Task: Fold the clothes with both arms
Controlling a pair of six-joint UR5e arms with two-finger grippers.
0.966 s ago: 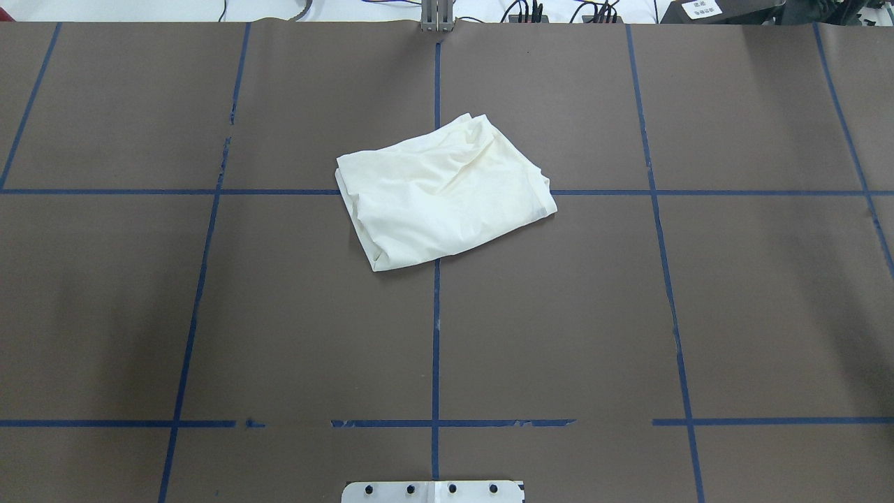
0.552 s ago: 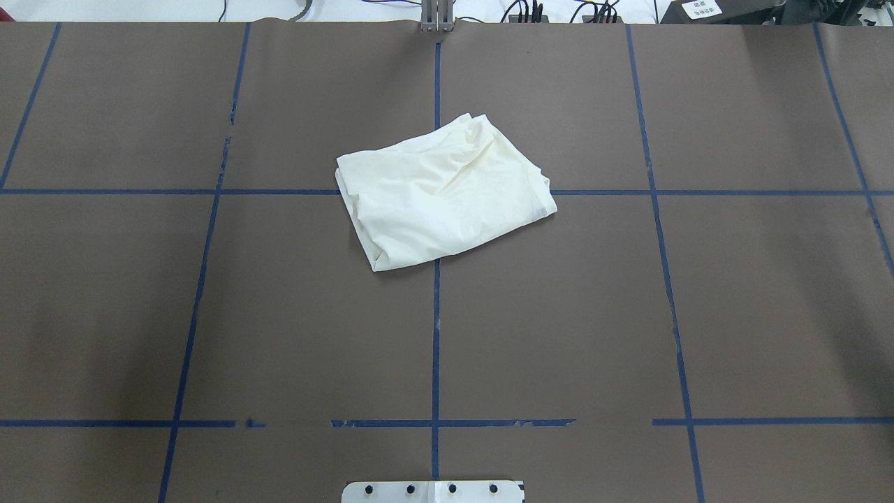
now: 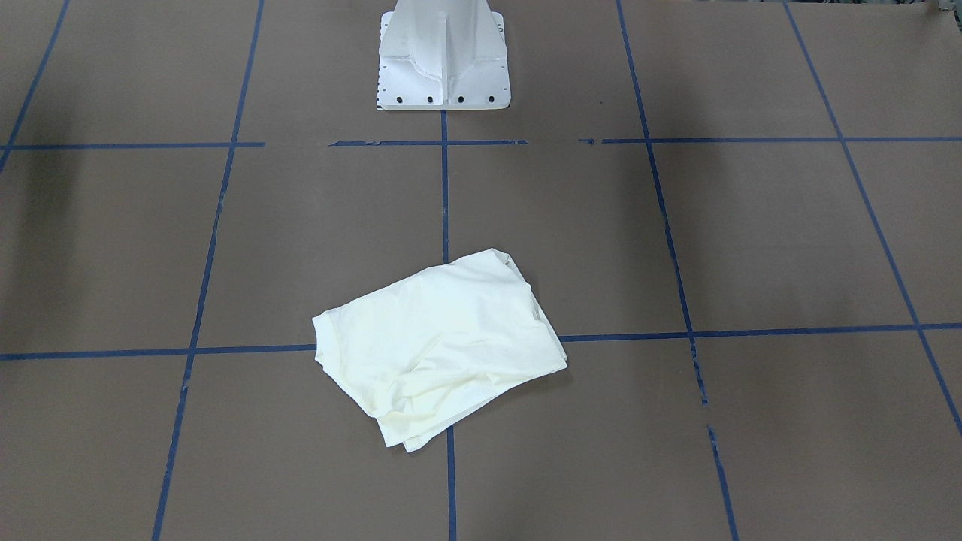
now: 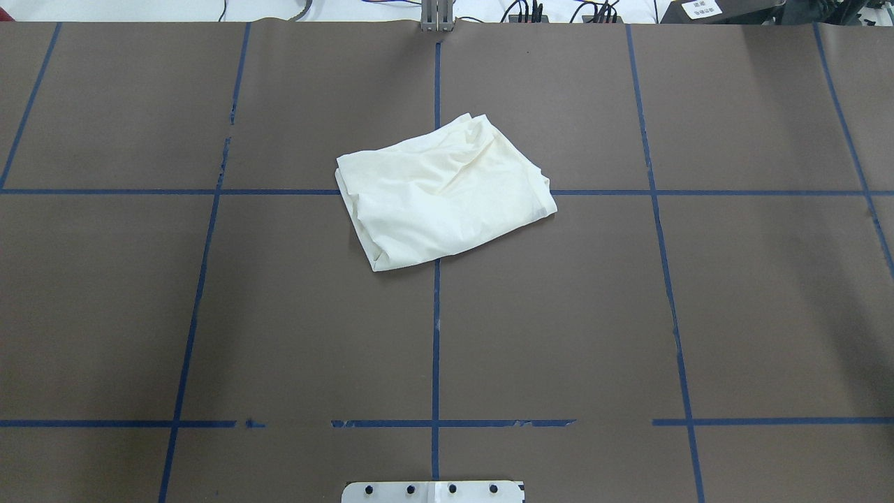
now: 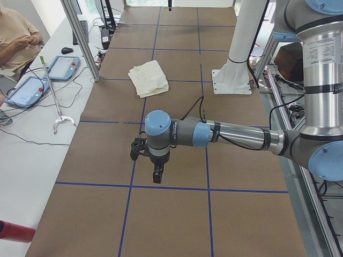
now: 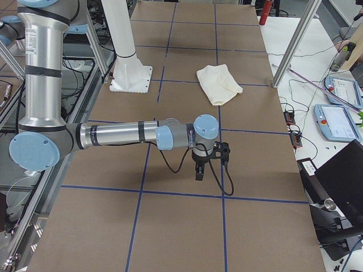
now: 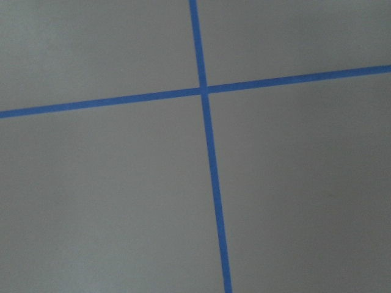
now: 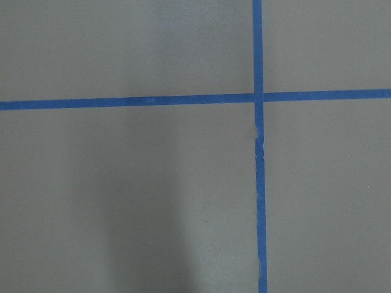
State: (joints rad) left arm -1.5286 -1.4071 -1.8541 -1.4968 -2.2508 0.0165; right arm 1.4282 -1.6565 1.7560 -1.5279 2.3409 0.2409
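The cream-white T-shirt (image 4: 443, 192) lies folded into a rumpled rectangle near the table's middle, plain side up, its print hidden. It also shows in the front-facing view (image 3: 440, 346) and both side views (image 5: 149, 77) (image 6: 218, 83). My left gripper (image 5: 156, 174) hangs above the brown table far from the shirt, toward the table's left end. My right gripper (image 6: 199, 173) hangs likewise toward the right end. I cannot tell whether either is open or shut. Neither touches the shirt. Both wrist views show only brown table and blue tape lines.
The white pedestal base (image 3: 443, 68) stands at the table's robot-side edge. Metal frame posts (image 5: 80, 37) (image 6: 295, 45) stand along the far edge. Tablets (image 5: 29, 91) (image 6: 334, 122), cables and a seated person (image 5: 13, 37) are on the side bench.
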